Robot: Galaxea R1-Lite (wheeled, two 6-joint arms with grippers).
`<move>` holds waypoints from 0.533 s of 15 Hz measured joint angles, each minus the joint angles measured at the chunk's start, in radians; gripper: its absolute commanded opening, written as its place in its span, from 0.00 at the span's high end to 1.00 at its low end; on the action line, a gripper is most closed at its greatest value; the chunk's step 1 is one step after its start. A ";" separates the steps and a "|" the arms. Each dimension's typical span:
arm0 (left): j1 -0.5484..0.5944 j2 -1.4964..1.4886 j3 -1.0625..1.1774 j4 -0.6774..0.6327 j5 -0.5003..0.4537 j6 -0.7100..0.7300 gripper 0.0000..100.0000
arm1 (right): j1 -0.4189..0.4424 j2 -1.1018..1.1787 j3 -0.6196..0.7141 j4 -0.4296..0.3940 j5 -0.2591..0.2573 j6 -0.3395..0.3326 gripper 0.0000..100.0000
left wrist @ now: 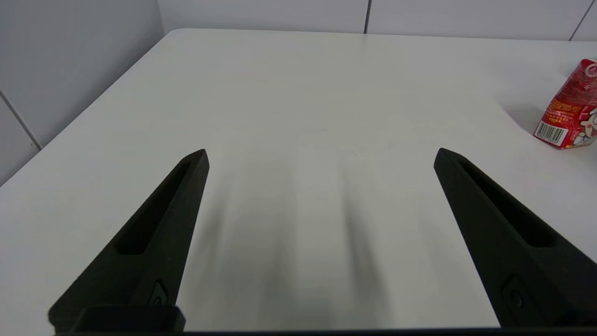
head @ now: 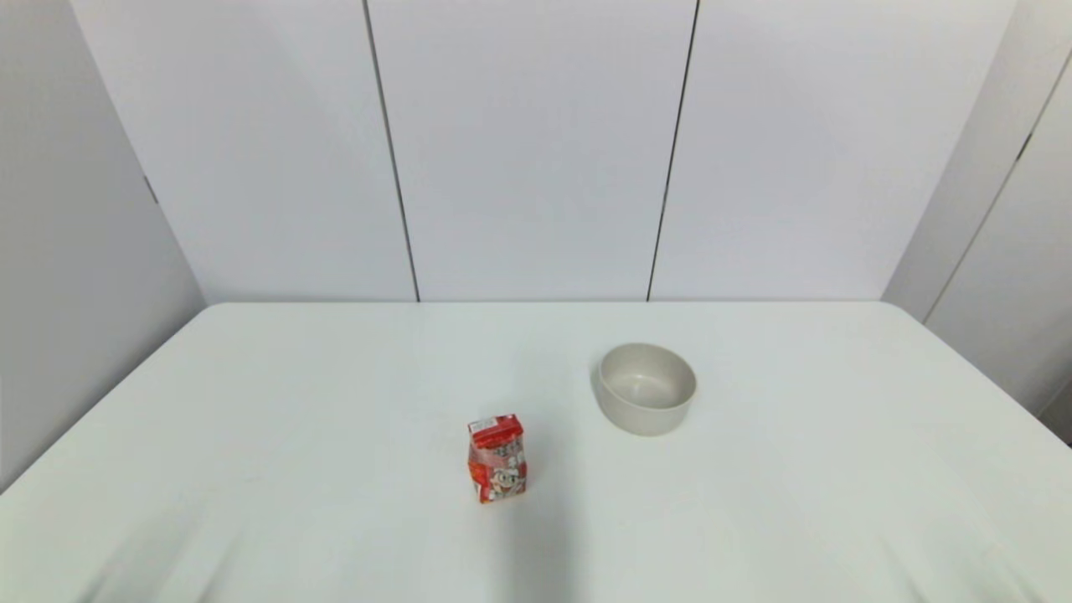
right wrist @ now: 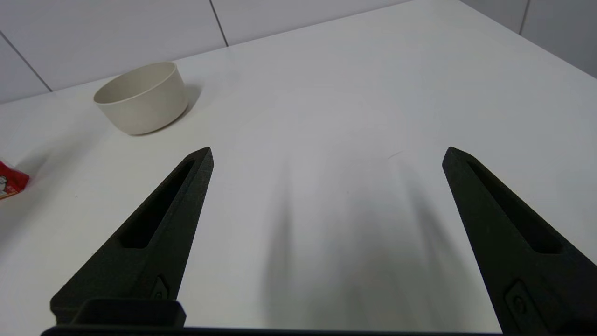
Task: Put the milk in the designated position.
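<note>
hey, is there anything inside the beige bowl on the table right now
Nothing shows inside the bowl: the head view looks down onto its bare beige bottom. The near wall hides a strip of the inside. The milk stands on the table, apart from it.

Both end effectors bear long matte-black tapered fingers with recessed slots.

You see the milk in glossy printed carton paper, the bowl smooth and matt beige, the table smooth white, and matt black gripper fingers.
</note>
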 measured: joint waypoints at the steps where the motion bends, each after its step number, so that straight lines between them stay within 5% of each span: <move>1: 0.000 0.000 0.000 0.000 0.000 0.000 0.00 | 0.000 0.000 0.000 0.000 0.000 0.000 0.00; 8: 0.001 0.004 -0.007 0.004 0.003 0.011 0.00 | 0.000 0.000 0.000 0.000 0.000 0.000 0.00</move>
